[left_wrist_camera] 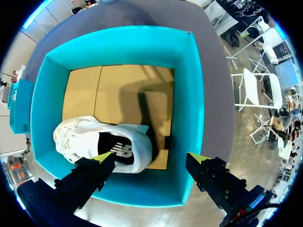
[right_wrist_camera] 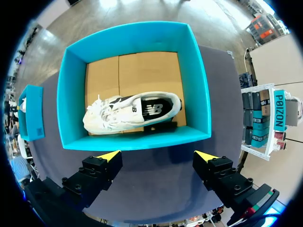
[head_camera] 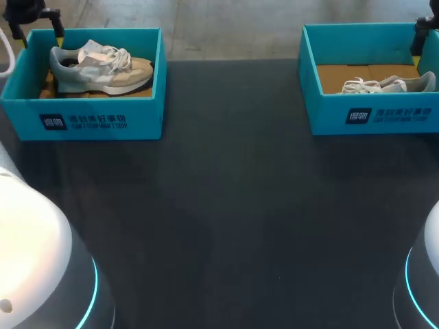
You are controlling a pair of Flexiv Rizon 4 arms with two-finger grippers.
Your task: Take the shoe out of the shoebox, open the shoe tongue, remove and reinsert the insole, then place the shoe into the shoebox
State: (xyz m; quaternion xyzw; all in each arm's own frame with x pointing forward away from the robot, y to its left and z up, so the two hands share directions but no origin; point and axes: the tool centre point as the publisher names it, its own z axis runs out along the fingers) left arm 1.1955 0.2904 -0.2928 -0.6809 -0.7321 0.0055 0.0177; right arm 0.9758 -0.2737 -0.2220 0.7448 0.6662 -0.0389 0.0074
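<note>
Two teal shoeboxes stand at the table's far corners. The left box (head_camera: 82, 116) (left_wrist_camera: 118, 45) holds a grey and beige sneaker (head_camera: 103, 65) with white laces; in the left wrist view this sneaker (left_wrist_camera: 102, 144) lies against the box's wall under one finger. My left gripper (left_wrist_camera: 150, 158) (head_camera: 34, 17) hangs open above that box, holding nothing. The right box (head_camera: 374, 113) (right_wrist_camera: 132, 38) holds a white sneaker (head_camera: 387, 86) (right_wrist_camera: 132, 111) lying along its near wall. My right gripper (right_wrist_camera: 157, 156) (head_camera: 425, 27) stands open above that box's edge, well clear of the shoe.
The dark table top (head_camera: 226, 219) spreads wide between and in front of the two boxes. Both arm bases (head_camera: 41, 274) rise at the near corners. Brown cardboard floor (right_wrist_camera: 132, 71) shows inside each box beside the shoe.
</note>
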